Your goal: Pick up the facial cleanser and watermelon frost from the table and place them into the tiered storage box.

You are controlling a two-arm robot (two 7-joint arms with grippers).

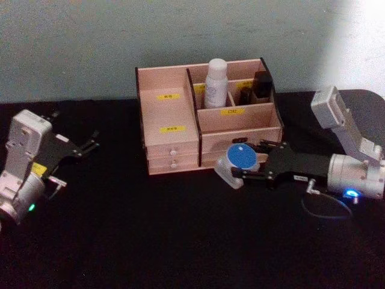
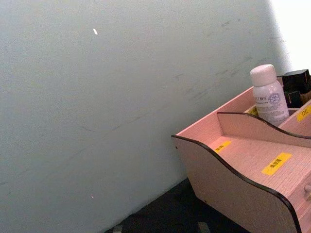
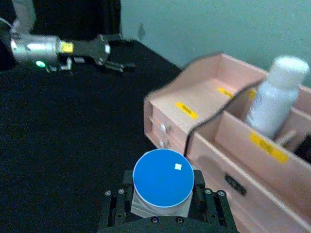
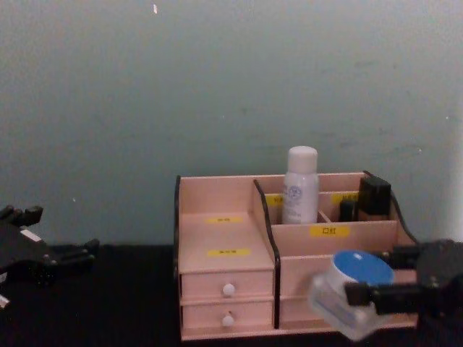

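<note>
The watermelon frost (image 1: 239, 159), a clear jar with a blue lid (image 3: 163, 177), sits slightly tilted between the fingers of my right gripper (image 1: 251, 161), which is shut on it. It is held low, just in front of the right-hand drawers of the tiered storage box (image 1: 174, 120); the chest view shows the jar (image 4: 353, 283) at drawer height. The facial cleanser (image 1: 215, 81), a white bottle (image 4: 299, 184), stands upright in a rear compartment of the box. My left gripper (image 1: 89, 144) rests open at the far left, well away from the box.
A small black-capped bottle (image 1: 261, 84) stands in the back right compartment. The box's large left compartment (image 2: 252, 155) holds nothing. A grey-green wall (image 4: 217, 87) rises close behind the box. A thin cable loop (image 1: 325, 208) lies by my right wrist.
</note>
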